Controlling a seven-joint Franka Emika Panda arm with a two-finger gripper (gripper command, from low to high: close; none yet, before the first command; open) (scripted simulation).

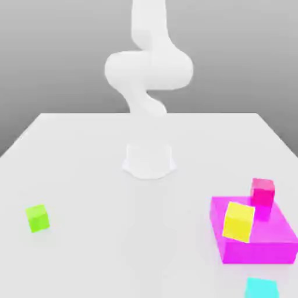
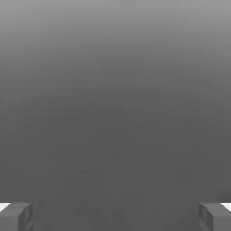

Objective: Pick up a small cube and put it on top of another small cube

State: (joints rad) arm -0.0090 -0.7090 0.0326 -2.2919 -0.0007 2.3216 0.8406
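Currently the claw [image 2: 115, 216] is spread fully open, nothing held. The cyan cube [image 1: 260, 288] sits on the counter [image 1: 87, 174] at the exterior frame's bottom right, just below the magenta slab [image 1: 256, 236], well apart from the arm [image 1: 148, 70] at upper centre.

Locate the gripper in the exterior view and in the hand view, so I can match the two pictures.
Exterior view: I cannot make the gripper out; the white arm rises at the table's far side.
Hand view: gripper open, fingertips at the two lower corners, plain grey surface beyond.
Shared landmark: none that I can tell.
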